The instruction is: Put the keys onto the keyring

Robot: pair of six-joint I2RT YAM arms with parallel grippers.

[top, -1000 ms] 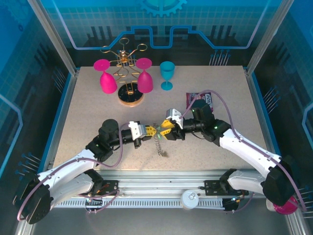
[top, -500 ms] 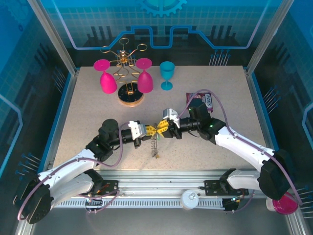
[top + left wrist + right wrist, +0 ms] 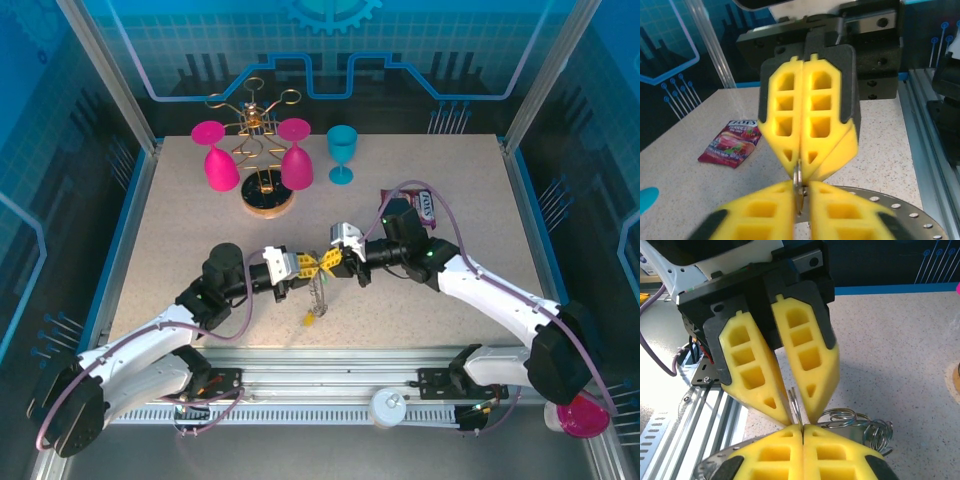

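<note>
Where the two grippers meet nose to nose over the middle of the table point(image 3: 470, 200), the keyring point(image 3: 318, 290) hangs just below them. It is clear of the near edge, with bare tabletop all round and the wine-glass rack point(image 3: 266, 195) well apart at the far side. Since a second ago the right gripper point(image 3: 333, 262) has pinched closed on the ring's thin wire, and the left gripper point(image 3: 303, 266) has parted slightly around it. The ring is grey coiled metal, with a yellow key point(image 3: 310, 320) dangling lowest.

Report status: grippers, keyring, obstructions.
Right gripper shut on keyring. Left gripper slightly open around it. Yellow key hangs below. No obstructions.
</note>
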